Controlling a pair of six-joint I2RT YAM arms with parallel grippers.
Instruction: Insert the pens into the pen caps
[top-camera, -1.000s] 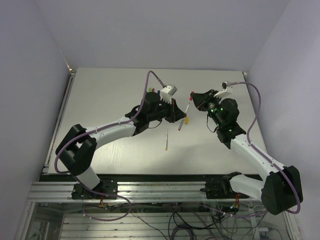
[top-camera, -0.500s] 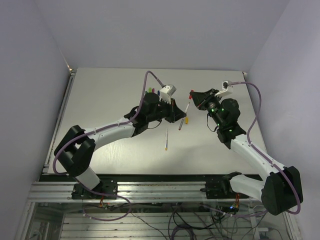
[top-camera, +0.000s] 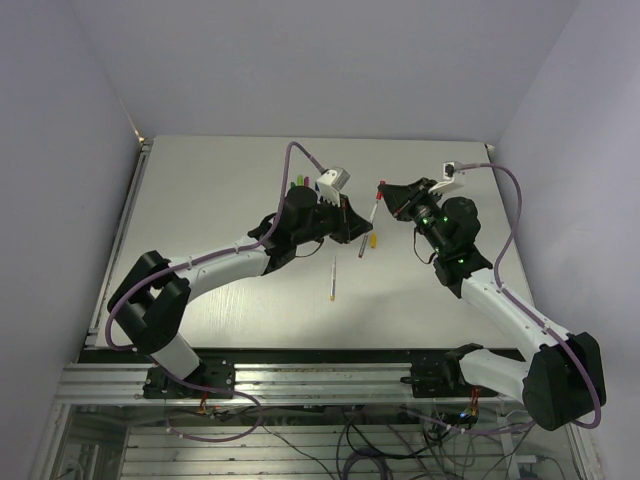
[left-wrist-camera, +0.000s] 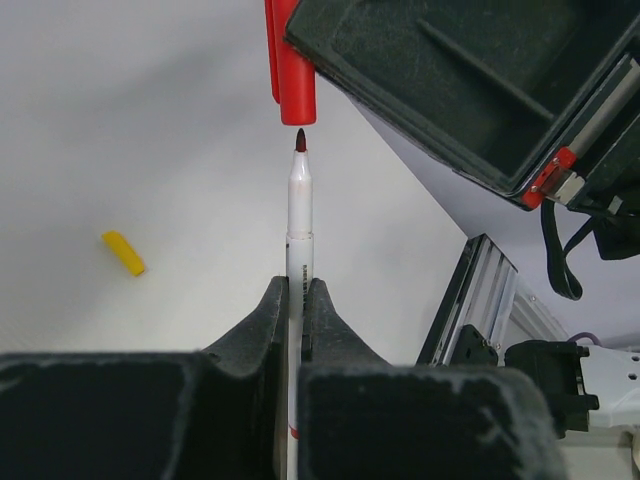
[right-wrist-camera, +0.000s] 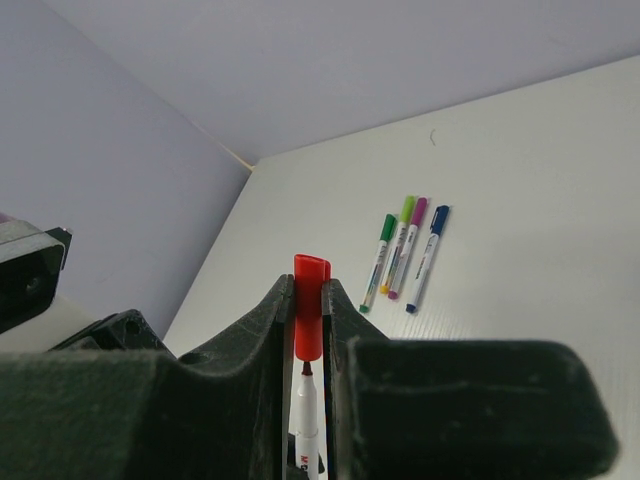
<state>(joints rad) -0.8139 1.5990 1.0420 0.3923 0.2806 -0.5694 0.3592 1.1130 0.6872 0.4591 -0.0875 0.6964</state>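
Pinching pen (left-wrist-camera: 300, 215) in left gripper (left-wrist-camera: 296, 290) and red cap (left-wrist-camera: 295, 90) in right gripper (right-wrist-camera: 308, 292), we must align, then push straight.

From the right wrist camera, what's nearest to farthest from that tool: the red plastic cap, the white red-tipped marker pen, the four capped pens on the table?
1. Red plastic cap: gripped in the right tool.
2. White red-tipped marker pen: tip just below the cap.
3. Four capped pens: on the table, far behind, rightward.
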